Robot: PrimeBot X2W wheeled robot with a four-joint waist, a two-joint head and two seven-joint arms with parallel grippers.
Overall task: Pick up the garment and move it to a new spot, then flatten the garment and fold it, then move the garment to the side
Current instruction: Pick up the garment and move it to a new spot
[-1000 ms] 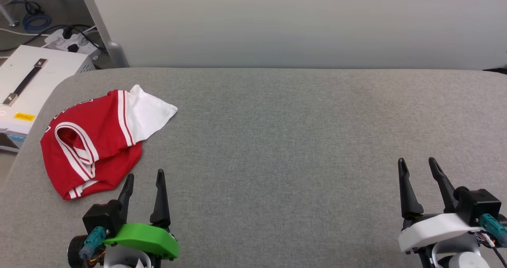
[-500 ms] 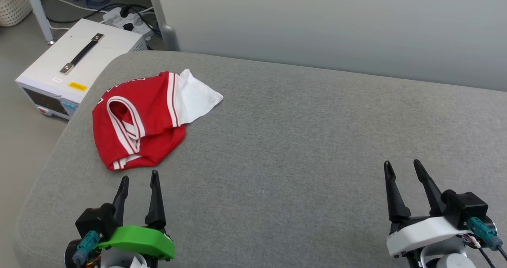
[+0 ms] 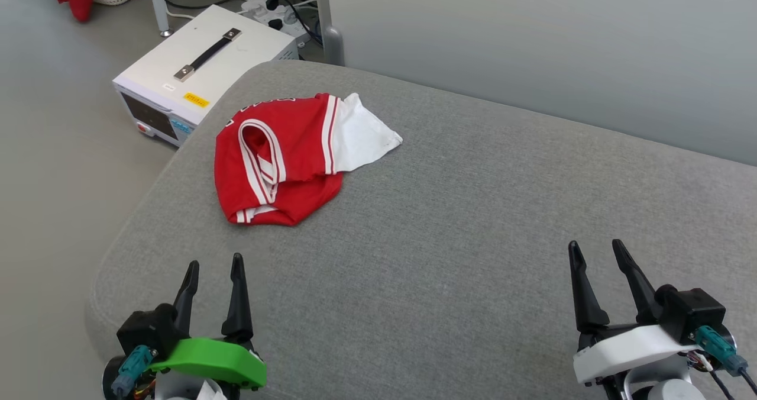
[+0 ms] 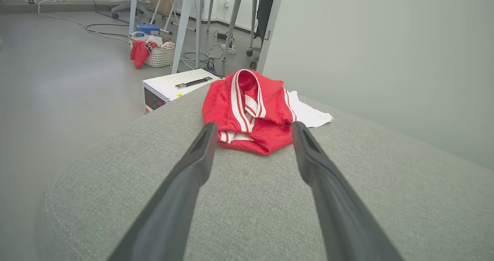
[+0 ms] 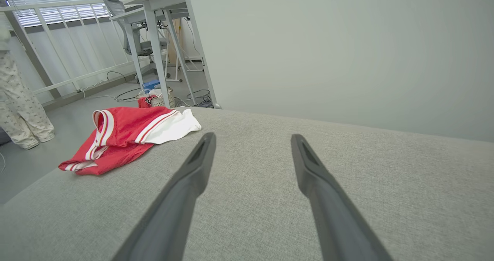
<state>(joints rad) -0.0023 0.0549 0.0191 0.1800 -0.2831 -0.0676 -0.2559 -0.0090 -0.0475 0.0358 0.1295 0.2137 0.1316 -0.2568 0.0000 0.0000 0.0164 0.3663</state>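
Grey fabric-covered counter (image 3: 473, 222), pale wall behind. Garment (image 3: 278, 157), a red jersey shirt with one white sleeve and white-striped trim, lies bunched ahead of the left gripper (image 3: 214, 261), a little to its right, not touching. Left gripper: fingers spread, empty. Right gripper (image 3: 594, 244): fingers spread, empty; garment well off to its left.

Green left hand (image 3: 214, 261), white right hand (image 3: 594, 245)

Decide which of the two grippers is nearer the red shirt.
The green-mounted left gripper: the garment lies just ahead of it, while the white-mounted right gripper sits far across the table.
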